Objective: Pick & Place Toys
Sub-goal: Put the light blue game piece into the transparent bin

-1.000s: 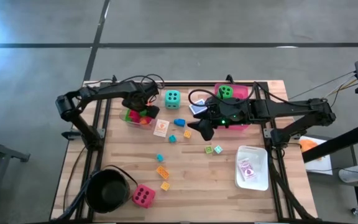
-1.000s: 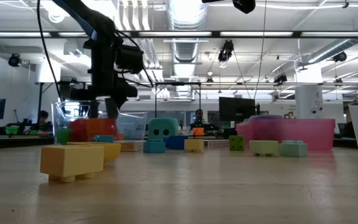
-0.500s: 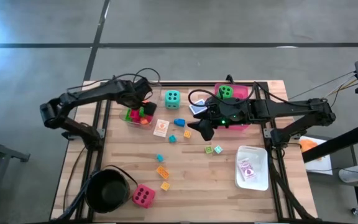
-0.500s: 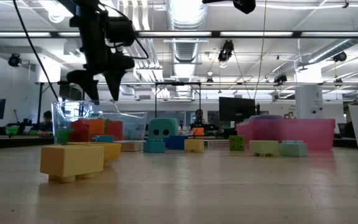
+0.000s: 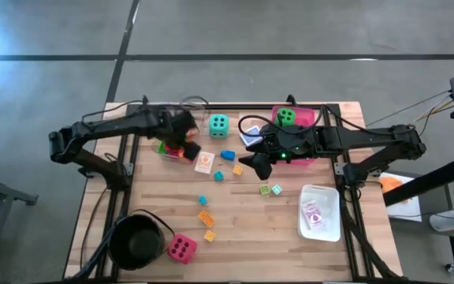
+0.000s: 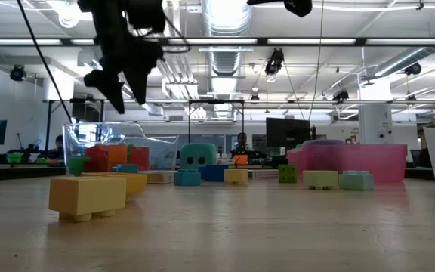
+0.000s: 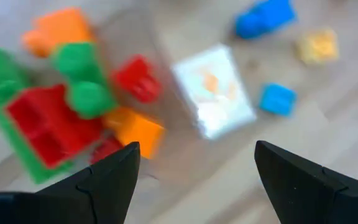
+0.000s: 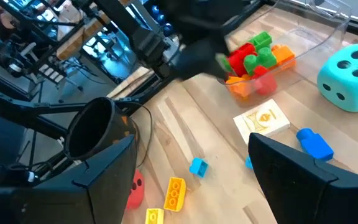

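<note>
A clear tray at the far left holds several red, green and orange blocks. My left gripper hangs open and empty above it. A picture card lies beside the tray. A teal die rests on the table, and a green die sits in the pink tray. A pink-red die lies near the front. Small blocks are scattered mid-table. My right gripper hovers open and empty, high over the table's middle.
A round black pot stands at the front left, next to the pink-red die. A white tray with a card in it lies at the right. A blue block and green blocks lie around mid-table.
My left gripper has risen out of the clear tray, staying open, and now hangs well above the tray's rim. The blocks in the tray stay where they were. My right arm has kept still.
</note>
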You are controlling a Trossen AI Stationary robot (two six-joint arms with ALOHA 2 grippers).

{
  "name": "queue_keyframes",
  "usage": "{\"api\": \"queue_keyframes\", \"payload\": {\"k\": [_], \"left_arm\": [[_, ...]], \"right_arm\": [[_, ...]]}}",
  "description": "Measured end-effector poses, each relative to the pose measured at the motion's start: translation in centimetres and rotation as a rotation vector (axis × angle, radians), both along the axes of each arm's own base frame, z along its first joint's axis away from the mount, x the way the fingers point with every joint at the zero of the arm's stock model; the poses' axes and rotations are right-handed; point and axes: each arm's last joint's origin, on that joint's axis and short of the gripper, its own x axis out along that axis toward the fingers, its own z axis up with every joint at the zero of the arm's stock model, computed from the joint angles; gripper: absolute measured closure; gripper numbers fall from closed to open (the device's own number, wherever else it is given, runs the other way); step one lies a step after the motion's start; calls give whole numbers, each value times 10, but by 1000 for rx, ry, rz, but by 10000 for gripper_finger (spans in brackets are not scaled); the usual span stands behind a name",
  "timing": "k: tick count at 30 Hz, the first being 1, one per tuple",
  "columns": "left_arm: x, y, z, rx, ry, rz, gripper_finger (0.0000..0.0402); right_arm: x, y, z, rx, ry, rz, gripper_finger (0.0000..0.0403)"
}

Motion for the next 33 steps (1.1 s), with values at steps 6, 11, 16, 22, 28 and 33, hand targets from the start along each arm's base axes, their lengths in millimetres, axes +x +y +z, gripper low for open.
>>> {"api": "queue_keyframes", "payload": {"k": [6, 11, 16, 22, 28, 33], "left_arm": [[13, -54, 6, -34, -32, -92, 80], [19, -94, 7, -65, -85, -137, 80], [22, -116, 7, -44, -137, -168, 80], [32, -128, -11, -42, -63, -203, 80], [47, -143, -44, -62, 56, -280, 80], [59, -147, -58, -66, 43, -330, 80]], "right_arm": [[-3, 0, -3, -5, 43, 3, 104], [-15, -1, -1, -8, 89, 5, 104], [-42, -3, 1, -34, 205, 12, 104], [-74, -5, 1, -22, 326, -9, 104], [-91, -2, 0, -6, 320, -6, 104], [-99, -2, -13, -12, 353, -1, 104]]}}
